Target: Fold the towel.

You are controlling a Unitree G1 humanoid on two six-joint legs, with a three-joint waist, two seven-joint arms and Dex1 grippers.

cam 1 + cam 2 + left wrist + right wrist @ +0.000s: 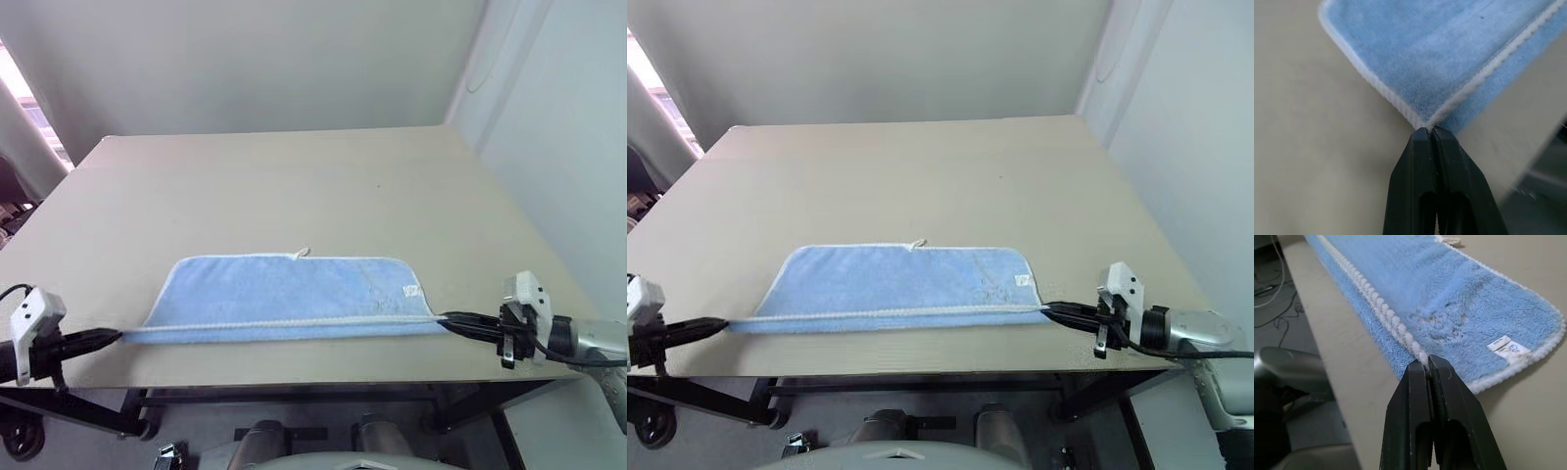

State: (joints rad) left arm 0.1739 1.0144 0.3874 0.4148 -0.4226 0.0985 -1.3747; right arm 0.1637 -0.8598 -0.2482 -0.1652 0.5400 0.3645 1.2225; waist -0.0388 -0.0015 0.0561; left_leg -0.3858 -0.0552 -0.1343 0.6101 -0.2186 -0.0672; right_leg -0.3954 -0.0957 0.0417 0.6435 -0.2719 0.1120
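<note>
1. Now the towel (284, 294) lies folded in a long strip along the near edge of the table (294, 186).
2. Left gripper (1427, 131) is clenched on the towel's near left corner.
3. Right gripper (1426, 361) is clenched on the near right corner, by the white edging.
4. A small white tag (1508, 347) sits at the right end.

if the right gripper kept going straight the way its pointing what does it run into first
The towel: the right gripper is shut on its near corner edging and points along the cloth toward the left gripper, so it would likely bunch the towel first.
</note>
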